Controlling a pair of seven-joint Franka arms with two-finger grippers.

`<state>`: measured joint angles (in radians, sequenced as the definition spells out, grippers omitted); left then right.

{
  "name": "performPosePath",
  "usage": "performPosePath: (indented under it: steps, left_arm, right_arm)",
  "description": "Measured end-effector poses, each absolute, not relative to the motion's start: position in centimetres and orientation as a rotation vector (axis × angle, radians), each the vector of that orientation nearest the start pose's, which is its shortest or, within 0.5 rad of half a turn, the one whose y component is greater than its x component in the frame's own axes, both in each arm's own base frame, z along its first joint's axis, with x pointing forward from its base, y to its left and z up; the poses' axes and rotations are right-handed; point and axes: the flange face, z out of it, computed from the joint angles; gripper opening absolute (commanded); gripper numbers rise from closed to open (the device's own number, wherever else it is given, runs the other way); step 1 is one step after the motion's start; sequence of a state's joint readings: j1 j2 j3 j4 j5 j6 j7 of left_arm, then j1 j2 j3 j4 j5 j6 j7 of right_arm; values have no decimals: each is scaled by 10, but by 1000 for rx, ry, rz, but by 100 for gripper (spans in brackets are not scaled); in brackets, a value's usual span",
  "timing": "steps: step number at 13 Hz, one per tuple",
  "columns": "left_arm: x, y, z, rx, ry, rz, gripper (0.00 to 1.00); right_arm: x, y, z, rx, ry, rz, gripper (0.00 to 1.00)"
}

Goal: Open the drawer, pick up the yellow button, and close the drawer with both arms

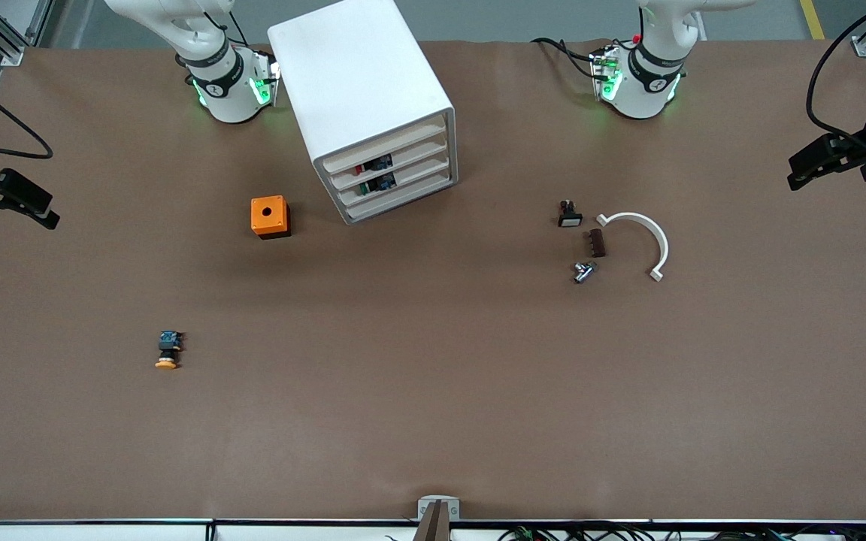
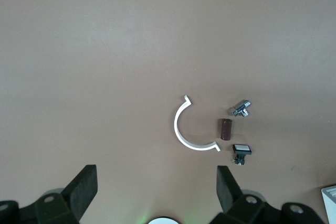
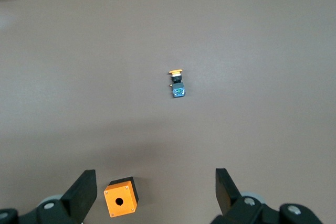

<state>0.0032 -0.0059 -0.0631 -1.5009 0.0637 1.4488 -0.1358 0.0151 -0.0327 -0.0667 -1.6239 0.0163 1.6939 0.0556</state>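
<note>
The white cabinet stands between the arms' bases. Its uppermost drawer is shut, flush with the three below it. The button, with its orange-yellow cap and blue rear block, lies on the table toward the right arm's end, nearer the front camera than the orange cube. It also shows in the right wrist view. My right gripper is open and empty, up over the right arm's end of the table. My left gripper is open and empty, up over the left arm's end.
An orange cube with a hole sits beside the cabinet. Toward the left arm's end lie a white half ring, a brown cylinder, a metal fitting and a black white-faced button.
</note>
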Motion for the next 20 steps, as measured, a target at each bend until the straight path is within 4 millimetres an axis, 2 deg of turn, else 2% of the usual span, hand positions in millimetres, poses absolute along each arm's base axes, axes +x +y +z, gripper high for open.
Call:
performPosePath:
  steps: [11,14,16,20]
  left_arm:
    - [539,-23,644,-3068,-132,84,100]
    - [539,-33,639,-3067,-102,102,100]
    - [532,-40,639,-3065,-82,99,100]
    - [511,-41,636,-3062,-78,53,100]
  right_arm:
    - [556,-28,629,-3114,169,-160,100]
    - [556,-27,629,-3114,169,-160,100]
    - [556,-27,629,-3114,169,-160,100]
    - [556,-27,629,-3114,169,-160,100]
